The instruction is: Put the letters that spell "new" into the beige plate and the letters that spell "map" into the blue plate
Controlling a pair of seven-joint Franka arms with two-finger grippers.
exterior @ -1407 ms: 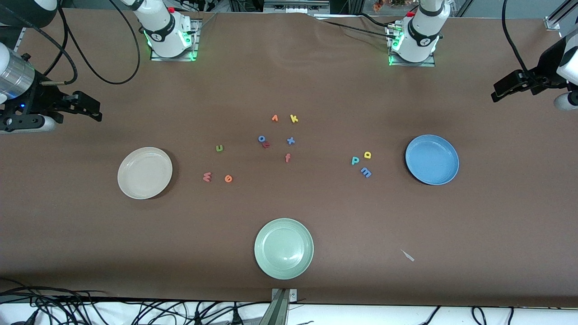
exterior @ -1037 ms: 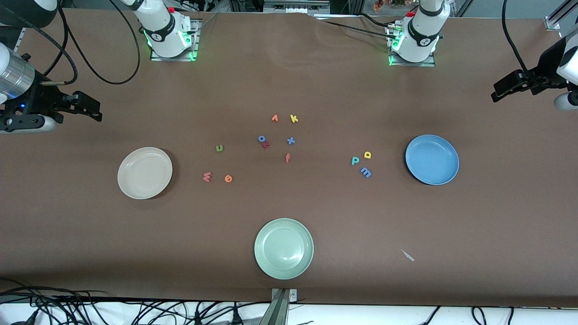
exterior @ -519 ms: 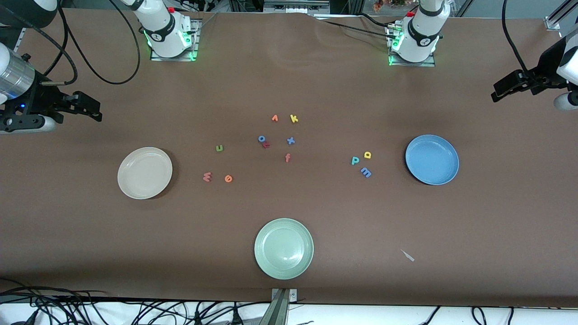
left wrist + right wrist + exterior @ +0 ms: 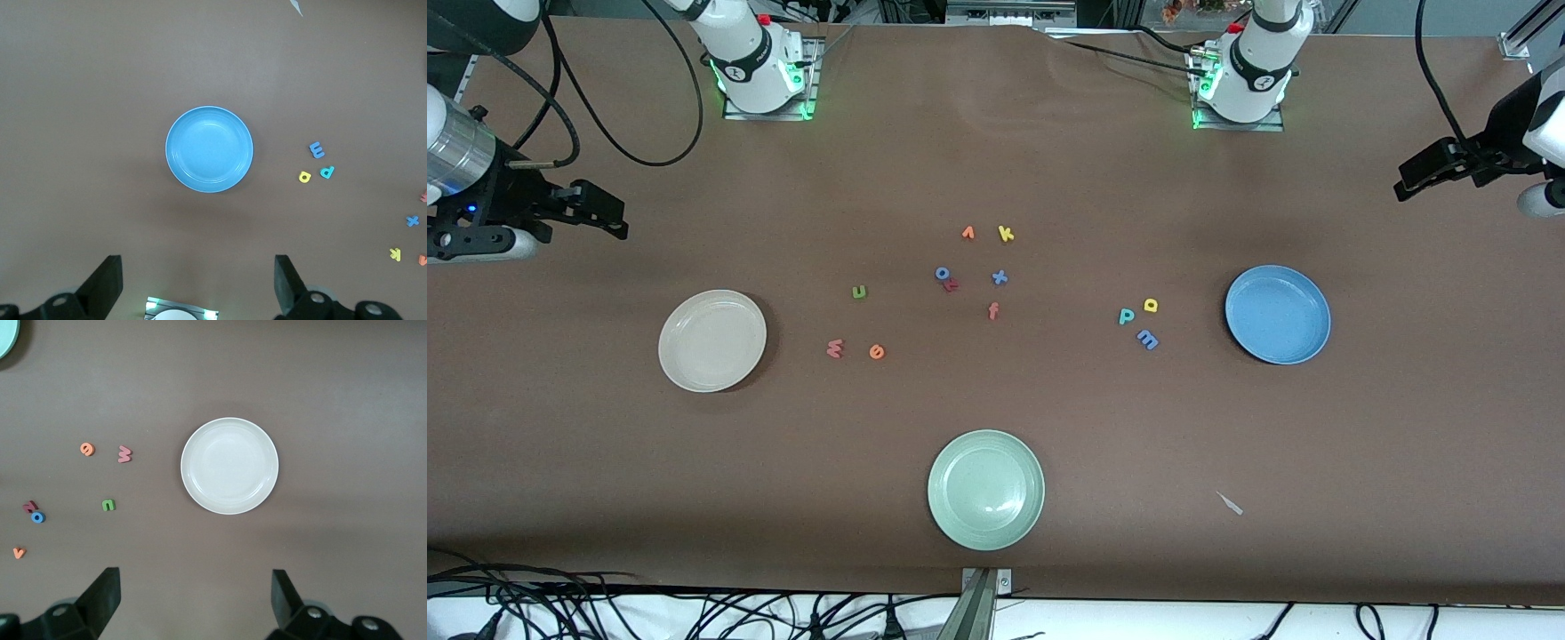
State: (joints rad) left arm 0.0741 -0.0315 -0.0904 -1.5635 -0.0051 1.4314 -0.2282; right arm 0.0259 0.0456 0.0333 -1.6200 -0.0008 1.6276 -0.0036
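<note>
The beige plate (image 4: 711, 340) (image 4: 229, 465) lies empty toward the right arm's end. Beside it are the green n (image 4: 859, 292) (image 4: 109, 505), orange e (image 4: 877, 352) (image 4: 87, 449) and salmon w (image 4: 834, 349) (image 4: 125, 453). The blue plate (image 4: 1278, 315) (image 4: 209, 149) lies empty toward the left arm's end, with the blue m (image 4: 1147, 339) (image 4: 317, 149), yellow a (image 4: 1151, 305) (image 4: 305, 177) and teal p (image 4: 1127, 316) (image 4: 327, 172) beside it. My right gripper (image 4: 600, 212) (image 4: 193, 593) hangs open high over the table by the beige plate. My left gripper (image 4: 1409, 182) (image 4: 198, 277) hangs open high by the blue plate. Both hold nothing.
A pale green plate (image 4: 985, 490) sits nearest the front camera. Mid-table lie an orange v (image 4: 967, 233), yellow k (image 4: 1006, 234), blue o (image 4: 942, 273), blue x (image 4: 1000, 277) and red f (image 4: 993, 310). A small white scrap (image 4: 1230, 503) lies near the front edge.
</note>
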